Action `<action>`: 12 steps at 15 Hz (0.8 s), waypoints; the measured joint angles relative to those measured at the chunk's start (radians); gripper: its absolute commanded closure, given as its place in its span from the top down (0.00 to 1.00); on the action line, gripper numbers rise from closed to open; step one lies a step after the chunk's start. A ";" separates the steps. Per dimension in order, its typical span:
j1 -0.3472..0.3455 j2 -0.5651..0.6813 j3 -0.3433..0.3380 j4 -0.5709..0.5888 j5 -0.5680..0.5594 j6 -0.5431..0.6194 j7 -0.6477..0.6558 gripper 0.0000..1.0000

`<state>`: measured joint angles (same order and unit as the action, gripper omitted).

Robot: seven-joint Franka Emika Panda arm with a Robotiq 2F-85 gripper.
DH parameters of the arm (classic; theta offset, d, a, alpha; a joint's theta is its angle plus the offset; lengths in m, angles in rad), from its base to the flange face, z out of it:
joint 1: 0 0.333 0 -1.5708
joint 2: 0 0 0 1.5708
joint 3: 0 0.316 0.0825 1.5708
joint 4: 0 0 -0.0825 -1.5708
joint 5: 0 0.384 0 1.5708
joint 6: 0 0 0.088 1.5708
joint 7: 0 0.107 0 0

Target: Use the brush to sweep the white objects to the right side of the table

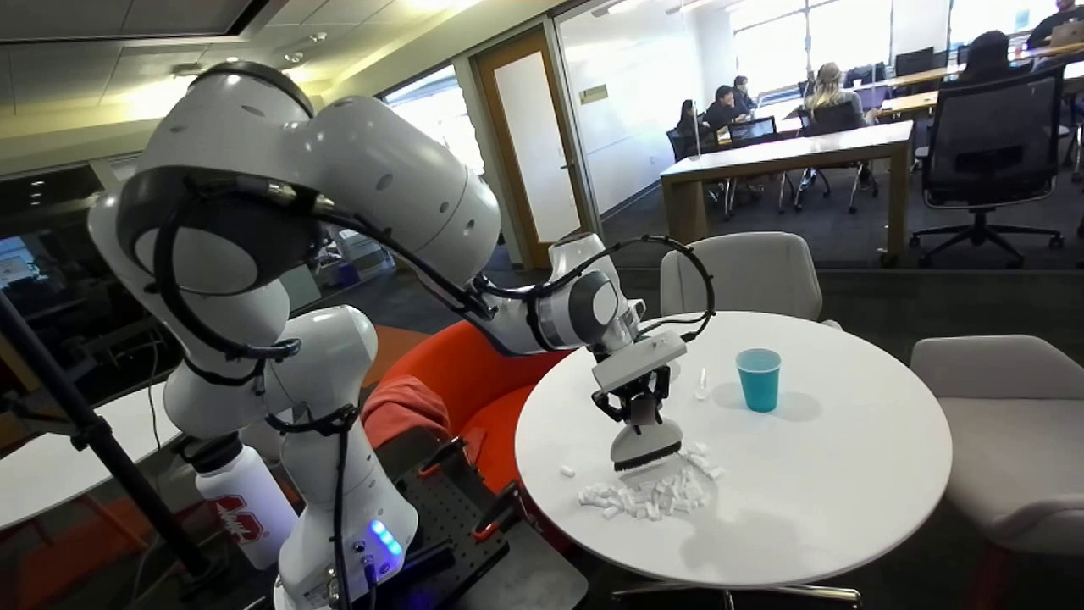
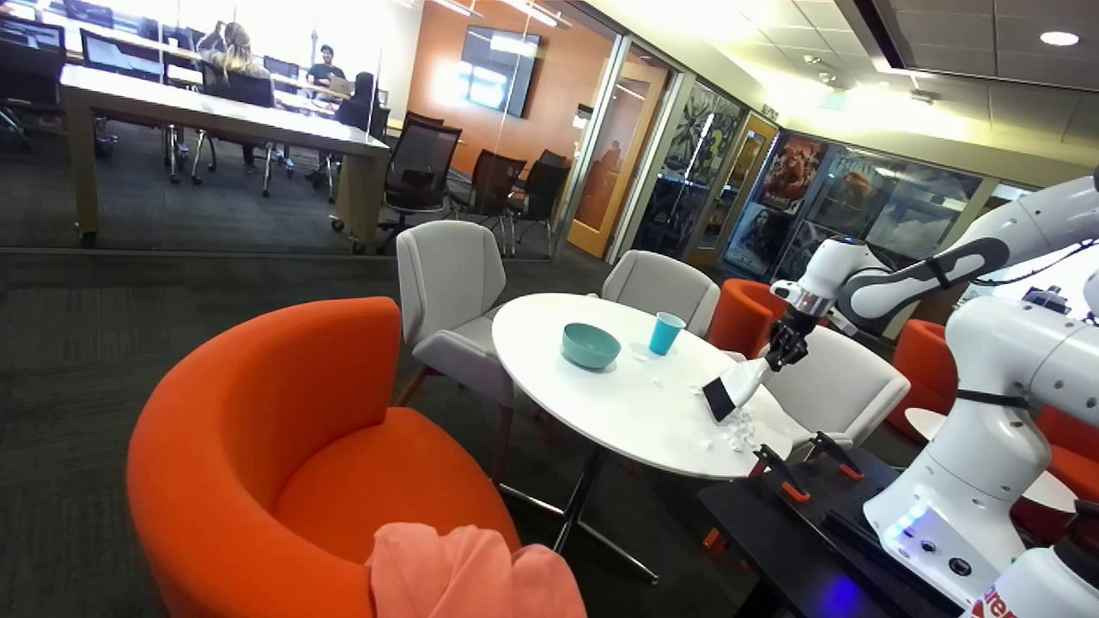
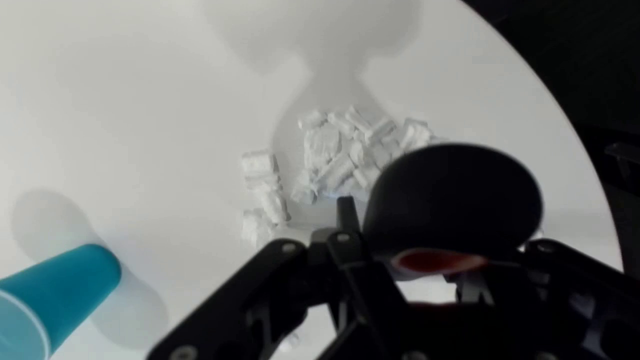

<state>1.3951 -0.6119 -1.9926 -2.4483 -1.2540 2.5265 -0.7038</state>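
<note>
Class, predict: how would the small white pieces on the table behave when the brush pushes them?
The white pieces would probably scatter: they lie loosely heaped, with a stray piece apart. Their stubby, uneven shapes suggest sliding or tumbling more than rolling. Being small, they should shift easily.

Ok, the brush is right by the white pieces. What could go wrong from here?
Pushed the wrong way, some white pieces may drop off the nearby table edge. A lone piece, lying apart from the rest, could be missed by the brush. And a wide swing of the tool might tip the upright blue cup.
</note>
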 measured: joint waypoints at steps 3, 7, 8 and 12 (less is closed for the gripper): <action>-0.119 -0.084 0.139 -0.044 0.065 0.003 -0.004 0.14; -0.182 -0.189 0.248 -0.100 0.155 0.006 -0.044 0.14; -0.180 -0.207 0.261 -0.116 0.156 0.019 -0.043 0.14; -0.107 -0.226 0.251 -0.177 0.095 0.121 -0.015 0.14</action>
<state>1.2876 -0.8383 -1.7413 -2.6248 -1.1589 2.6477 -0.7188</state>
